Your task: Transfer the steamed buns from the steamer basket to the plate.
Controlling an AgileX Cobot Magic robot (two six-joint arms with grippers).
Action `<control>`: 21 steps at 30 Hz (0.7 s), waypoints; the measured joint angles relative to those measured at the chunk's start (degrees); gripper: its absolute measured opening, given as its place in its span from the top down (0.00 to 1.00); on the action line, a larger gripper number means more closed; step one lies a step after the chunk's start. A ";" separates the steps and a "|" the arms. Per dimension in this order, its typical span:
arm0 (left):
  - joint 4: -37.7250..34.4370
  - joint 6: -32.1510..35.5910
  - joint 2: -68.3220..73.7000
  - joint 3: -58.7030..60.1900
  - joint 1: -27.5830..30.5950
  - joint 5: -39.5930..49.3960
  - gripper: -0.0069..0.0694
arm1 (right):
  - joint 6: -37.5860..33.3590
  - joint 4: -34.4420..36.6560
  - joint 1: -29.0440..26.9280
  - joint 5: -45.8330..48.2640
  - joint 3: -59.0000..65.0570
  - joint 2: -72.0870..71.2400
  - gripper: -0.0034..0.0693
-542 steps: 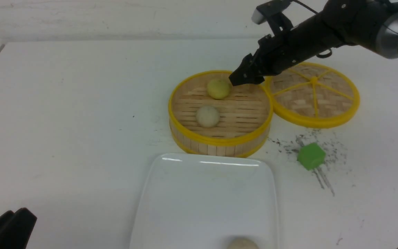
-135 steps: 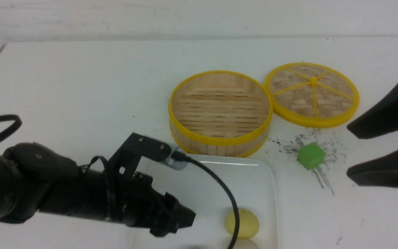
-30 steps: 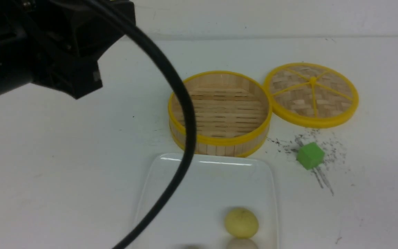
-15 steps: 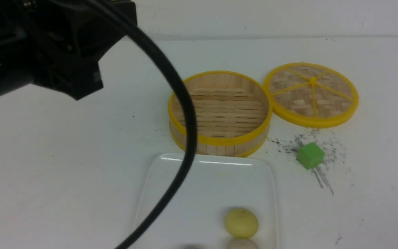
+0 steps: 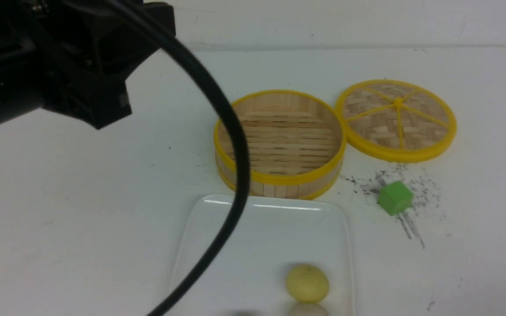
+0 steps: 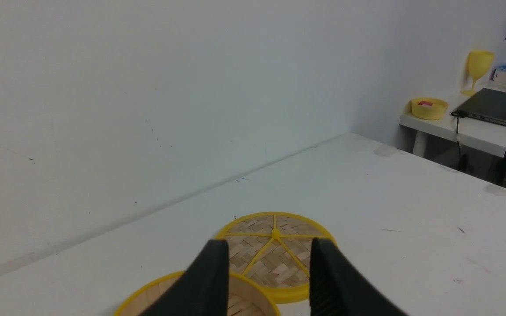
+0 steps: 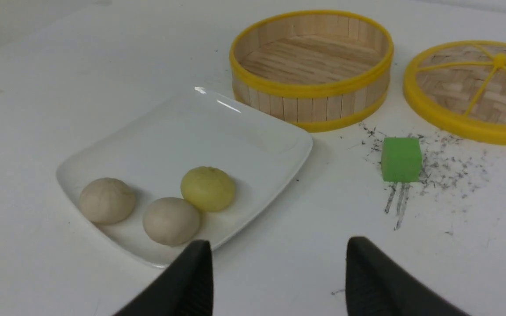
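Three steamed buns lie on the white plate [image 7: 191, 131]: two off-white ones [image 7: 107, 200] [image 7: 171, 220] and a pale yellow one [image 7: 208, 188]. In the front view the yellow bun [image 5: 307, 283] sits near the plate's [image 5: 262, 237] right edge. The steamer basket [image 5: 279, 180] [image 7: 310, 105] holds nothing. My right gripper [image 7: 279, 243] is open and empty over bare table beside the plate. My left gripper [image 6: 269, 243] is open and empty, raised, with the basket rim [image 6: 149, 285] below it. In the front view only the left arm's dark body [image 5: 59, 57] shows, not its fingers.
A woven lid [image 5: 398, 118] with yellow spokes lies flat just right of the basket. A green cube [image 5: 395, 197] sits on dark scuff marks right of the plate. A black cable [image 5: 231, 131] from the left arm hangs across the basket and plate in the front view.
The left arm's dark body and its cable have risen a good way. Two buns have moved from the basket to the plate; basket, plate, lid and cube have not moved.
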 joint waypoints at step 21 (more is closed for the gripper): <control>0.00 0.00 0.00 0.00 0.00 0.43 0.53 | -0.48 -8.37 0.00 -15.62 2.32 0.00 0.97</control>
